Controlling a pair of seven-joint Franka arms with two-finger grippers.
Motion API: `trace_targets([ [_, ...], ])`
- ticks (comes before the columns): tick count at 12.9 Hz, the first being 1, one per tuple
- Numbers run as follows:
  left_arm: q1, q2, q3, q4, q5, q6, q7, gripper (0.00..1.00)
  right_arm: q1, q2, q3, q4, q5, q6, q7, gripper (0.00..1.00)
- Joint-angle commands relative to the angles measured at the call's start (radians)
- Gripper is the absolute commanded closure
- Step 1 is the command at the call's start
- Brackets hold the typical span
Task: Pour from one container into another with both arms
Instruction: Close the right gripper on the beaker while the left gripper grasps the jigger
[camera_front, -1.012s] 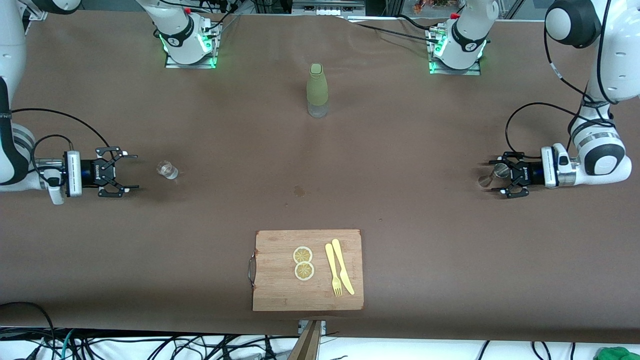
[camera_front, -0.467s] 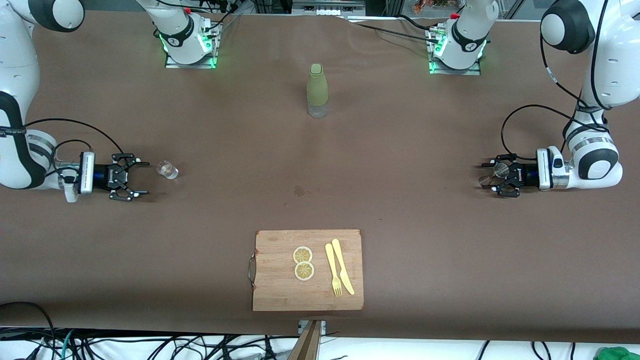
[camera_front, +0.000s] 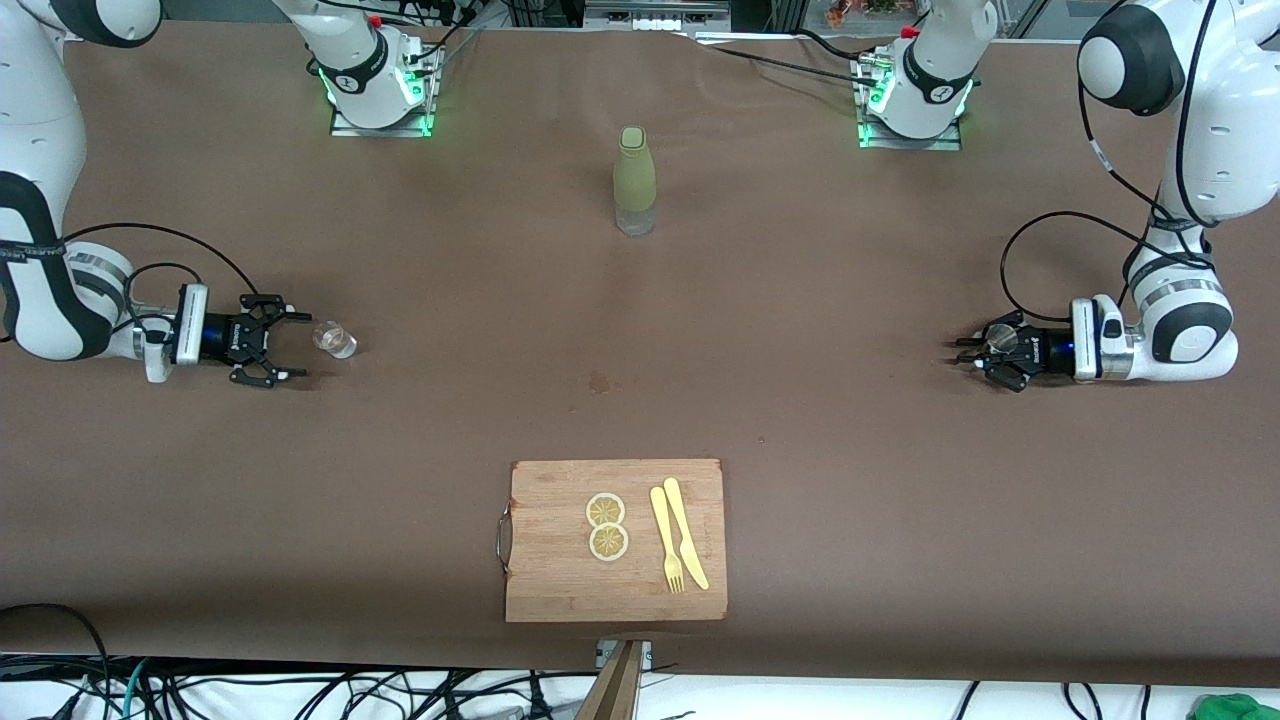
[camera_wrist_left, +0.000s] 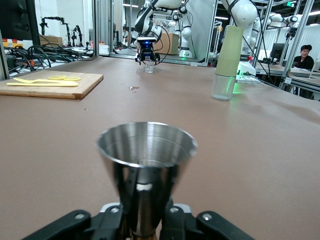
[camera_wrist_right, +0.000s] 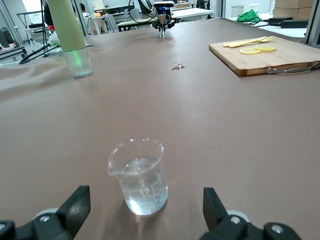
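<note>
The cup (camera_front: 334, 339) stands upright on the table (camera_front: 800, 300) toward the right arm's end, holding a little clear liquid. The right gripper (camera_front: 285, 348) sits low at the table with its fingers spread wide, and the cup lies at about 3 o'clock from it in the front view, just off the fingertips and not yet between them. In the right wrist view the cup (camera_wrist_right: 138, 176) stands centred in the gap between the two fingers (camera_wrist_right: 75, 206), touching neither. So a straight advance along the gripper's own axis should bring the cup between them.

At the left arm's end, the left gripper (camera_front: 975, 352) is clenched on the jigger (camera_front: 997, 343). In the left wrist view its fingers pinch the narrow waist and the jigger (camera_wrist_left: 146, 167) stands upright, mouth up.

The bottle (camera_front: 634, 180) stands mid-table, well apart from both.
</note>
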Motion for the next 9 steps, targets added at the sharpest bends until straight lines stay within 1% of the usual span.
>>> trace_targets([
  [1,-0.004,0.032,0.012,0.034,-0.046,-0.049,0.029,1.00,0.010,-0.048,0.010,-0.065,0.019,0.034,-0.028,0.00],
  [6,-0.015,0.029,0.006,0.039,-0.054,-0.084,0.005,1.00,0.039,-0.042,0.010,-0.082,0.019,0.049,-0.028,0.00],
  [7,-0.017,0.029,-0.004,0.039,-0.054,-0.093,-0.001,1.00,0.045,-0.040,0.010,-0.087,0.019,0.059,-0.028,0.00],
  [9,-0.015,0.025,-0.045,0.039,-0.055,-0.095,-0.032,1.00,0.057,-0.033,0.012,-0.087,0.027,0.086,-0.028,0.00],
])
